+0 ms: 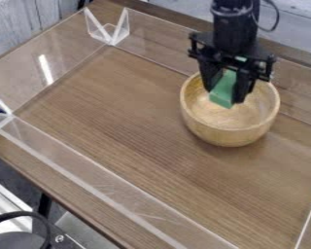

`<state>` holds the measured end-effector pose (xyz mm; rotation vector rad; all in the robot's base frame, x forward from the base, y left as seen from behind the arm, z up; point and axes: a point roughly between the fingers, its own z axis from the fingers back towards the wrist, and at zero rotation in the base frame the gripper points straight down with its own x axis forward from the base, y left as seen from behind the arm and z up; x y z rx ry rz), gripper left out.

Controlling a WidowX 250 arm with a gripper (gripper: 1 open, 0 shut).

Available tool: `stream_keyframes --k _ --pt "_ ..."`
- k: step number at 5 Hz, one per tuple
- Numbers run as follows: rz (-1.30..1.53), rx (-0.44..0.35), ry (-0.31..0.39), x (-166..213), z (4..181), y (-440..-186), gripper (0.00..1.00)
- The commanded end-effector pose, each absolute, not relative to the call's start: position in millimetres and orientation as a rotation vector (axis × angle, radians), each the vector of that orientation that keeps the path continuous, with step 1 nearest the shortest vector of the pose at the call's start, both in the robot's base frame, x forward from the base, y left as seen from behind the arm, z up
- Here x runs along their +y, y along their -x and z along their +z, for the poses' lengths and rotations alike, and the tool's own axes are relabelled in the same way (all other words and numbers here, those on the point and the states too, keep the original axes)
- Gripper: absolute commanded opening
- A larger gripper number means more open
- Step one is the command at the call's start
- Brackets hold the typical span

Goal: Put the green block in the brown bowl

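Note:
The brown bowl (229, 122), a round light wooden bowl with thick walls, sits on the wooden table at the right. My gripper (227, 93) hangs straight above the bowl's far half, shut on the green block (224, 90). The block stands on end between the dark fingers, its lower end just inside the bowl's rim. Whether it touches the bowl's floor is hidden by the near wall.
Clear plastic walls (67, 160) fence the wooden table (106, 117) on the left, front and back. A clear folded piece (108, 26) stands at the back left corner. A black cable trails behind the arm at the top right.

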<state>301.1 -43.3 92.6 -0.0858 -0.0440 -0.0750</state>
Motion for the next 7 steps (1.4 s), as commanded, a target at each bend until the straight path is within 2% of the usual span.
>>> stream_keyframes --k 1,5,7 --pt "-0.083 -0.108 0.086 -46 102.3 -316 0.0" --pt "-0.109 -0.08 0.078 -58 62.6 -342 0.0" --pt "-0.113 -0.073 0.072 -60 49.6 -349 0.0"
